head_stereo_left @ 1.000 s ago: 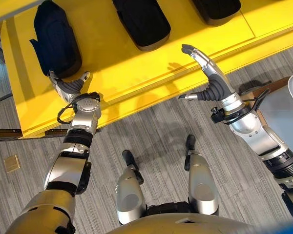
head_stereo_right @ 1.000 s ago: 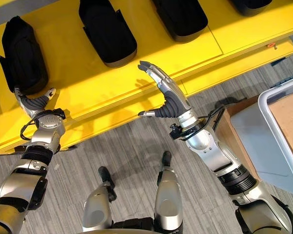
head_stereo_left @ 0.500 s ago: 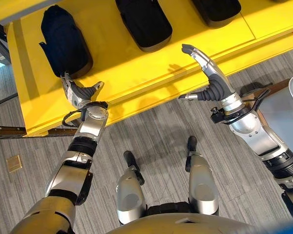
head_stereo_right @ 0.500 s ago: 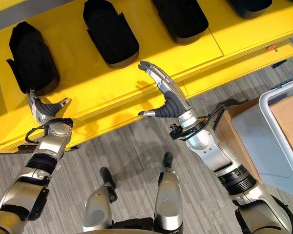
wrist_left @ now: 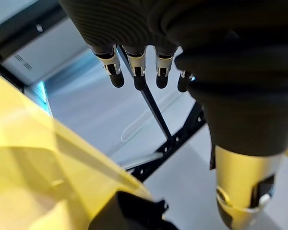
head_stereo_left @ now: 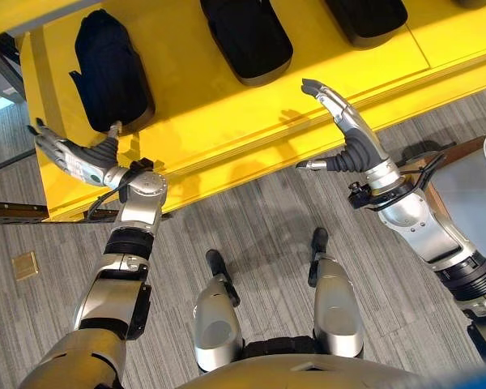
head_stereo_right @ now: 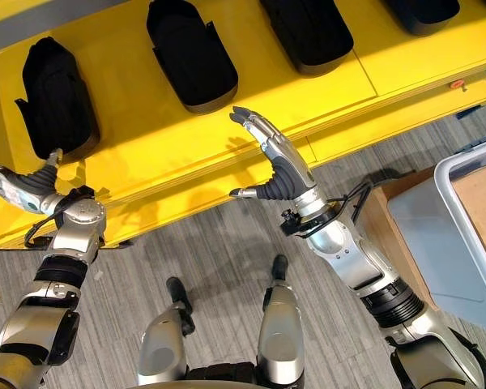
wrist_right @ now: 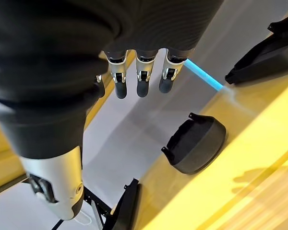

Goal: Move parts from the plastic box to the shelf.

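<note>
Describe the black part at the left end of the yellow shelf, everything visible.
The black part is a matte, dark moulded shell, elongated with a rounded end and a small tab jutting from one long side. It lies flat on the yellow shelf, apart from the next black part. The left hand hovers open just below it, its thumb tip at the near rim.

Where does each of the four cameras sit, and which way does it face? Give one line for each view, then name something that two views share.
Left eye view: on the head, looking down at the yellow shelf; shows left hand and right hand.
Right eye view: beside it, same scene, plus the plastic box.
Left wrist view: on the left wrist, along its straight fingers.
Right wrist view: on the right wrist, towards a black part.
Shared: both eye views show the black parts.
</note>
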